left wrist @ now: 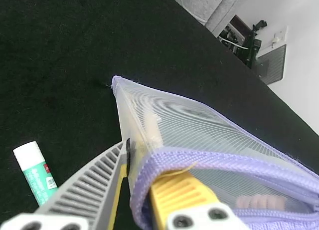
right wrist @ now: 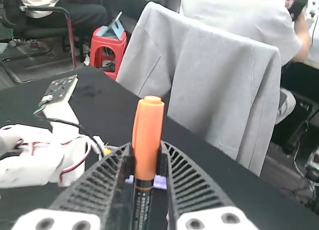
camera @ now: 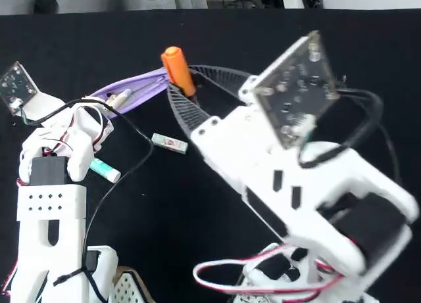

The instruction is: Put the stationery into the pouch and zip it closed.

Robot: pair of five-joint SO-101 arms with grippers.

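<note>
A purple mesh pouch [camera: 135, 93] is held up over the table's back left, with pale items inside it [left wrist: 152, 125]. My left gripper [camera: 113, 102] is shut on the pouch's purple zip edge [left wrist: 164, 157], pinched between the grey and yellow fingers [left wrist: 84, 190]. My right gripper [camera: 183, 85], with black ribbed fingers [right wrist: 99, 182], is shut on an orange marker [camera: 177, 68] held upright just beside the pouch's right end. In the right wrist view the marker [right wrist: 147, 135] stands between the fingers. A green-and-white glue stick [camera: 105, 169] lies on the table beside the left arm [left wrist: 35, 171].
A small white-and-green eraser-like piece [camera: 170, 143] lies on the black table [camera: 197, 204] between the arms. The right arm's body [camera: 309, 178] covers the table's right half. A chair draped with a grey jacket [right wrist: 214, 85] stands behind the table's far edge.
</note>
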